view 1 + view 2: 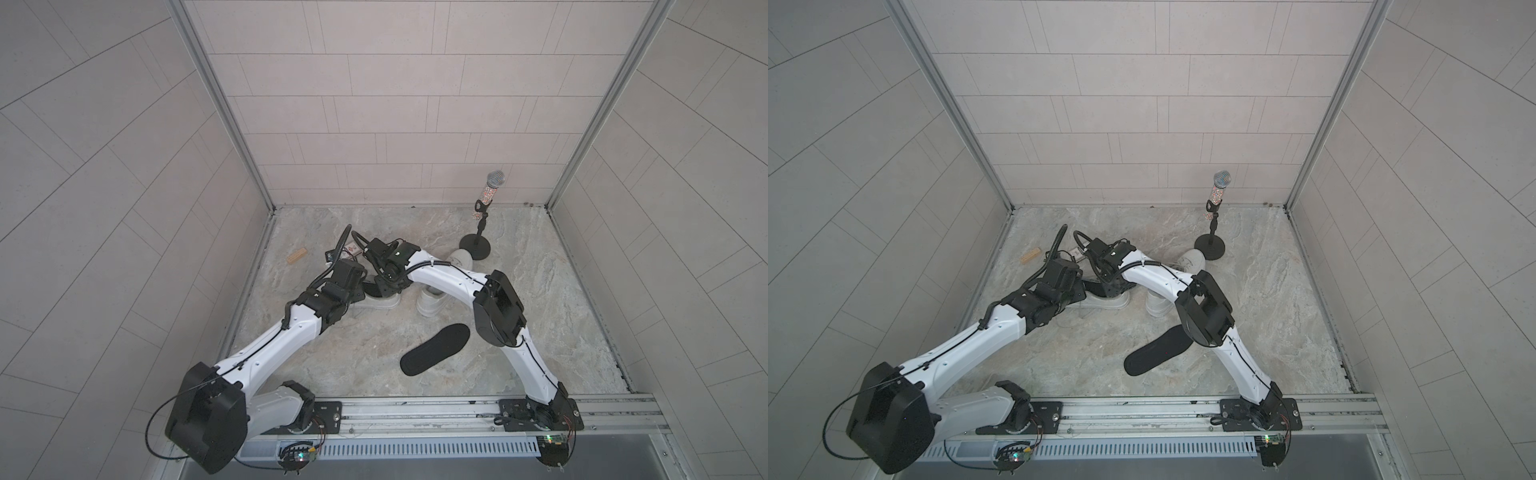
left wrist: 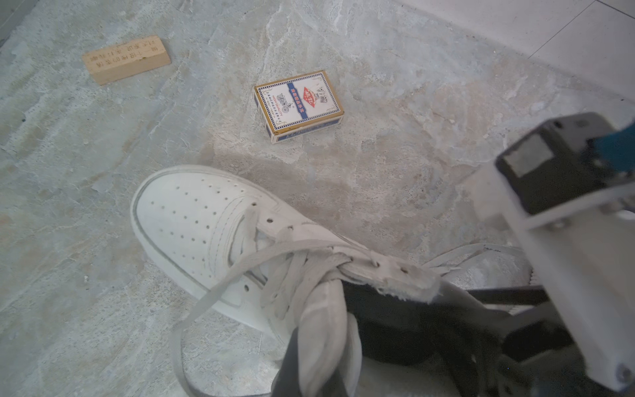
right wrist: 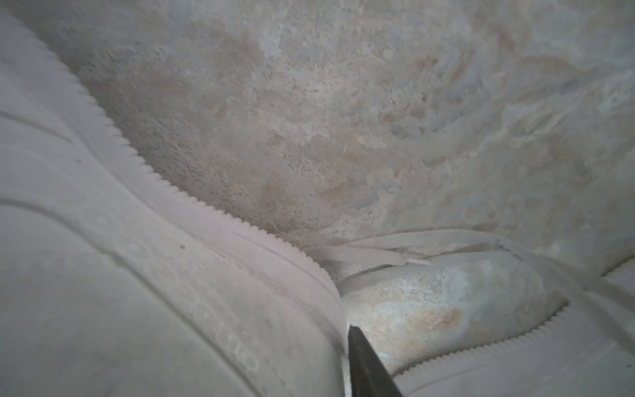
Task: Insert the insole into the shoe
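Pinching white perforated shoe (image 2: pixel 192 220) by its tongue — left claw (image 2: pixel 326 354), right claw (image 1: pixel 385 287) gap unclear, black insole (image 1: pixel 435 349) flat

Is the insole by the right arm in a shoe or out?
Out. The insole lies flat on the table, apart from the nearest shoe.

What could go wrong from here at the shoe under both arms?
1. The left arm and right arm crowd over one white shoe; they may collide.
2. Its loose lace trails beside the opening and may snag.
3. The second shoe lies right under the right arm; a swing could knock it.
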`<state>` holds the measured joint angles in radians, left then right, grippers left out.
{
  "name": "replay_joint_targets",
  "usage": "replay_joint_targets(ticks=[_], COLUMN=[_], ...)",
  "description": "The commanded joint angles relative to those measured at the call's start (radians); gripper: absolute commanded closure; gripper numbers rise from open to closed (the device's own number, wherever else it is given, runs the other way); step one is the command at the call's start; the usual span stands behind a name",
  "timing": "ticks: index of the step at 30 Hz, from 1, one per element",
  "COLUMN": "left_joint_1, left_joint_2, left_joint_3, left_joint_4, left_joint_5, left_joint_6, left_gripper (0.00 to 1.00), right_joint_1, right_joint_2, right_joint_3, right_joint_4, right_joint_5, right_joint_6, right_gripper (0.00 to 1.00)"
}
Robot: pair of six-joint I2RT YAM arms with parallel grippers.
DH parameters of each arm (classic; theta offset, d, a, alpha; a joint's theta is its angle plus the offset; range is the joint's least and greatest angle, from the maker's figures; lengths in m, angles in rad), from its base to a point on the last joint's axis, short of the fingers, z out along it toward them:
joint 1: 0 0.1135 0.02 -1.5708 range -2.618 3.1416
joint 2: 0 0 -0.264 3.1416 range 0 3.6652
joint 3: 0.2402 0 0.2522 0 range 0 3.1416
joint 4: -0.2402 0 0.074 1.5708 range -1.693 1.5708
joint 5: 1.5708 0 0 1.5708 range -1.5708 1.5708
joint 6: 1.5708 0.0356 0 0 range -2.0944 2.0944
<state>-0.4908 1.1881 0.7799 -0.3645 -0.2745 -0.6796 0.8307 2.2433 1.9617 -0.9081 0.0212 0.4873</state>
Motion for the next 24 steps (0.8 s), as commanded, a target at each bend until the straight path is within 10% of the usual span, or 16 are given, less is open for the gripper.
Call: replay_joint_targets(ticks=[1, 13, 19, 24], left_joint_1=[0.029, 0.143, 0.164, 0.152], left_joint_2=[0.020, 0.251, 0.261, 0.154], left_joint_3=[0.049, 0.239, 0.335, 0.261], left_joint_4=[0.006, 0.055, -0.111, -0.243], left_joint_5=[-0.111, 0.004, 0.054, 0.041], left_joint_6=[0.012, 0.216, 0.211, 0.086], left_gripper=[1.00, 0.99, 0.42, 0.30], right_joint_1=[-0.010, 0.051, 0.039, -0.034], right_joint_2=[-0.086, -0.195, -0.220, -0.313], right_joint_3=[-0.129, -0.411, -0.443, -0.541], right_joint_4=[0.032, 0.645, 0.716, 0.702], right_joint_5=[-0.025, -0.351, -0.424, -0.381], right_joint_6=[0.073, 0.637, 0.707, 0.626], right_gripper=[0.68, 0.43, 0.38, 0.36])
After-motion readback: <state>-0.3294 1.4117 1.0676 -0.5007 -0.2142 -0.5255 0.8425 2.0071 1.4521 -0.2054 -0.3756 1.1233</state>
